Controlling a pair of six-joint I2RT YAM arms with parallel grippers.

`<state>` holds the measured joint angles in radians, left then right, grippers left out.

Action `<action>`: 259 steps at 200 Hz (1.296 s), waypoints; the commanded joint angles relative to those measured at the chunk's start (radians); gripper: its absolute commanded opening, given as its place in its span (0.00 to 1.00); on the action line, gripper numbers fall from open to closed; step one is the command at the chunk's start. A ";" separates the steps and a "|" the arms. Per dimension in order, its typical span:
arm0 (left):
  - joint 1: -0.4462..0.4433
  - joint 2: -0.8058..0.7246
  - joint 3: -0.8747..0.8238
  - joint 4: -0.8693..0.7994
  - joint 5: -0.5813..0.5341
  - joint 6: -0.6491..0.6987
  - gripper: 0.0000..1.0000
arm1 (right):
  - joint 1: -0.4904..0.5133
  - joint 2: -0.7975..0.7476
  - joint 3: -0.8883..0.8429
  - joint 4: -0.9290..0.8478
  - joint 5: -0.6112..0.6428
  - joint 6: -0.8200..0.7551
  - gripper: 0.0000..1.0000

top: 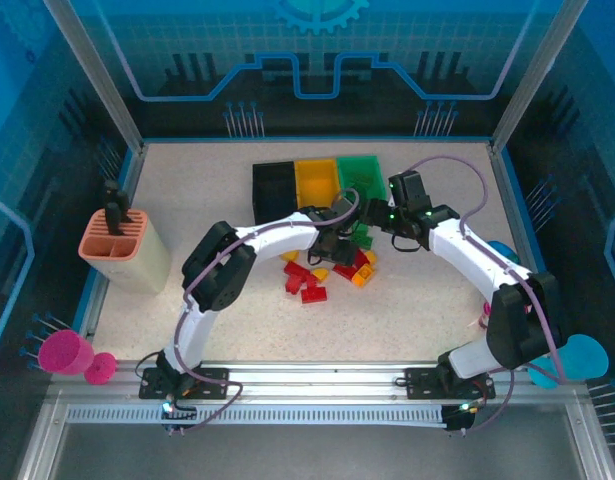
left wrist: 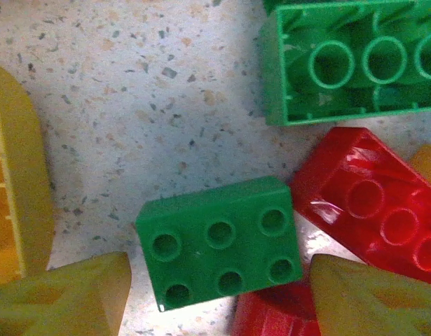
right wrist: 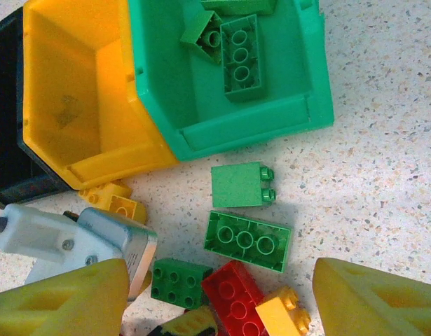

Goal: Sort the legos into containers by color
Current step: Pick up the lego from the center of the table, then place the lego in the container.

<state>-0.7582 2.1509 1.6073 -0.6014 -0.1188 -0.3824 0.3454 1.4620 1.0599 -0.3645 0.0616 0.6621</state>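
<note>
The speckled table (top: 187, 200) carries everything. At the left of the overhead frame stands the salmon-pink holder (top: 122, 245), which has no part in the sort. The three containers sit side by side at upper centre, each touching the next: the black bin (top: 273, 185), the yellow bin (top: 316, 180) and the green bin (top: 360, 172). Both arms reach in over the loose legos (top: 322, 272), heaped at mid-frame just below the bins.

The right hand (right wrist: 219, 308) hovers above the heap, near the front wall of the green bin. Its yellow fingers (right wrist: 61, 301) are spread wide at the bottom corners of its wrist view and grip nothing. The left hand (left wrist: 220, 297) is low over the table and likewise open. Its fingers stand either side of a green six-stud brick (left wrist: 220, 241) that lies studs up at the lower centre of that view. It has not closed on the brick, and I cannot tell whether a pad touches it.

The green bin already holds at least three green pieces (right wrist: 240, 52). The floor of the yellow bin looks bare in the right wrist view. The inside of the black bin is dark and cut off at the frame's left edge, so its contents cannot be told. On the table remain several green bricks, red ones (right wrist: 236, 301) and yellow-orange ones (right wrist: 282, 311), one of them just beside the yellow bin's front corner. I judge the sort to be at an early stage: the greens are begun, the reds and yellows apparently untouched, and most of the pile is left.
</note>
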 commanded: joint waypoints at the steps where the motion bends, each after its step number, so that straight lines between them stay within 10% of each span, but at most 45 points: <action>1: 0.011 0.027 0.021 -0.011 -0.013 0.024 0.66 | -0.016 -0.032 -0.011 0.022 -0.014 0.013 0.71; 87: 0.013 -0.029 0.020 0.018 -0.031 0.062 0.47 | -0.022 -0.046 -0.048 0.030 -0.010 0.019 0.70; 259: 0.086 -0.105 0.134 0.237 0.037 0.066 0.46 | -0.095 -0.190 -0.224 0.024 -0.007 0.037 0.70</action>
<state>-0.6914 1.9926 1.6695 -0.4171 -0.1238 -0.3141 0.2703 1.3193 0.8856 -0.3386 0.0479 0.6884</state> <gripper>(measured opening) 0.458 0.698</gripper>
